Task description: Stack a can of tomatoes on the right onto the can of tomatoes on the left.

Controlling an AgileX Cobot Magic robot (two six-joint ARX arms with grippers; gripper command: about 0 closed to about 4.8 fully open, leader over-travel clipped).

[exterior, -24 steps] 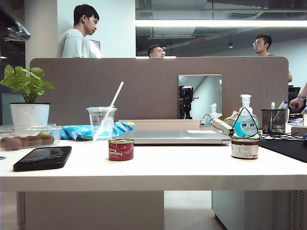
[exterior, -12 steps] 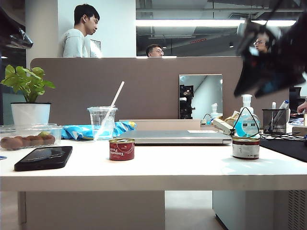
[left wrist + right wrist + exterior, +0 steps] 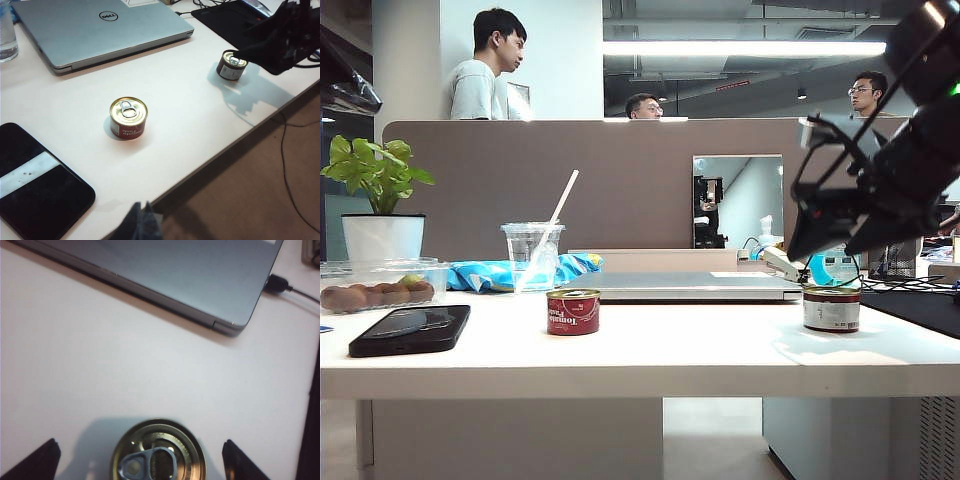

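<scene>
Right can of tomatoes (image 3: 831,309) is standing upright on the white table (image 3: 670,350), near its right end, just in front of the closed silver laptop (image 3: 685,286); pull-tab lid is facing up in the right wrist view (image 3: 159,455). Nothing is touching it.

Left can of tomatoes (image 3: 572,311), red label, is sitting upright well apart from the first, toward the table's middle, also in front of the laptop (image 3: 95,27). In the left wrist view (image 3: 128,118) it is between the laptop and the table's front edge, with the black phone (image 3: 35,180) lying flat nearby.

Right gripper (image 3: 820,215) is hanging in the air directly above the right can, not in contact. Its jaws are spread wide: the two dark fingertips (image 3: 35,460) are showing on either side of the lid, each clear of the rim.

Left gripper (image 3: 142,222) is showing only as a dark blurred tip at the frame's edge, out past the table's front edge; it is pressed together, holding nothing.

Further out: a plastic cup with straw (image 3: 532,255), a potted plant (image 3: 380,205), and a clear tray of fruit (image 3: 375,290) are standing along the left rear of the table.
</scene>
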